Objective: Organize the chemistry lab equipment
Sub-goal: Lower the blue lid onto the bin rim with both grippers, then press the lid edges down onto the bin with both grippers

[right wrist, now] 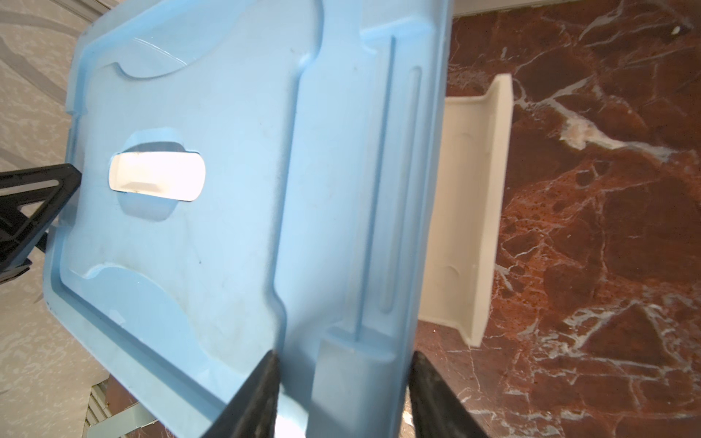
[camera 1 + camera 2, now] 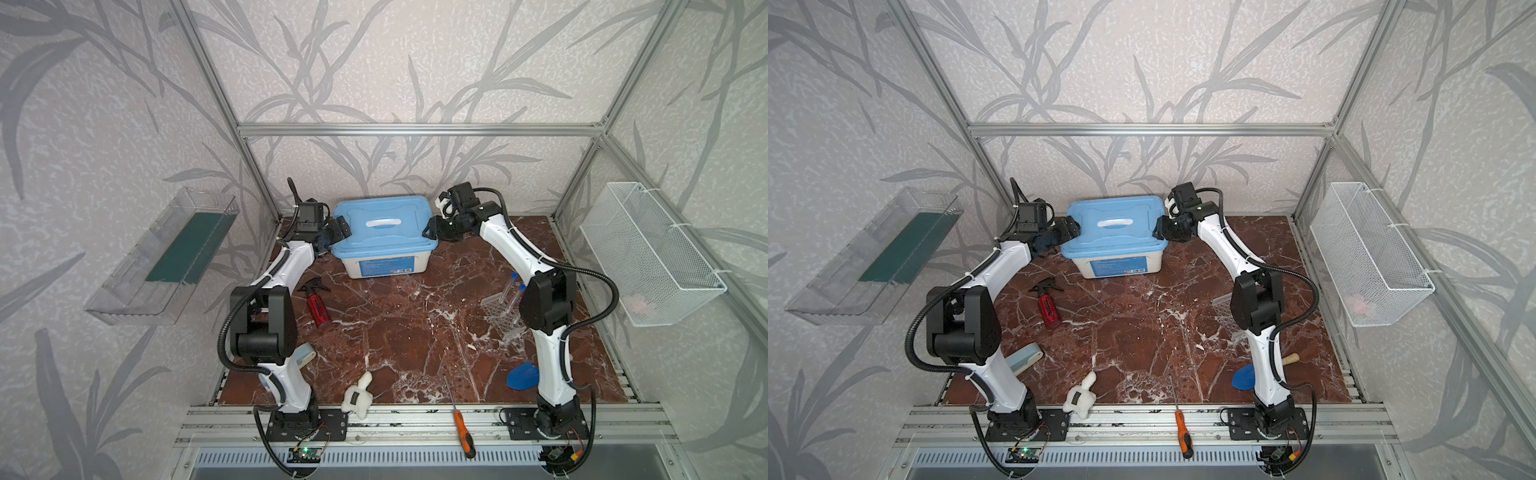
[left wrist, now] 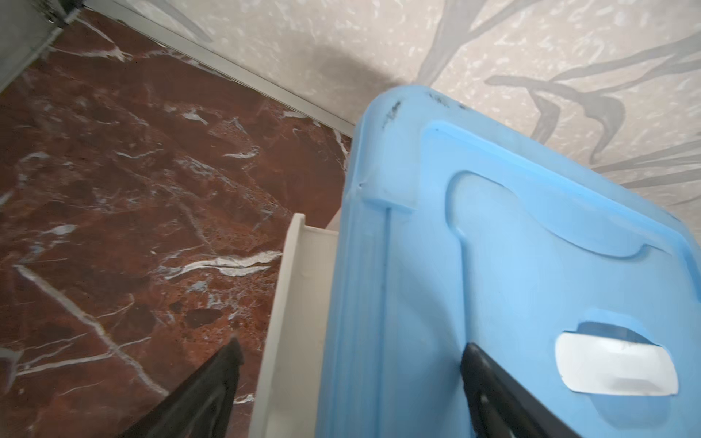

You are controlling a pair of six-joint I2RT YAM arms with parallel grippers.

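Note:
Two clear blue-capped test tubes [image 2: 514, 286] stand in a clear perforated rack [image 2: 498, 318] at the right, partly hidden behind my right arm; in a top view only a corner of the rack [image 2: 1222, 308] shows. Both grippers are at the back, at a white box [image 2: 382, 266] with a blue lid [image 2: 384, 216]. My left gripper [image 2: 338, 230] [image 3: 352, 344] is open and straddles the lid's left edge. My right gripper [image 2: 430, 232] [image 1: 343, 354] is half open at the lid's right edge, with one finger on top and the other on the outer rim.
On the marble table lie a red spray bottle [image 2: 318, 307], a white plush toy [image 2: 357, 395], a blue trowel [image 2: 523, 376] and an orange-handled screwdriver [image 2: 463, 432]. A wire basket [image 2: 652, 253] hangs on the right wall, a clear shelf [image 2: 166, 257] on the left.

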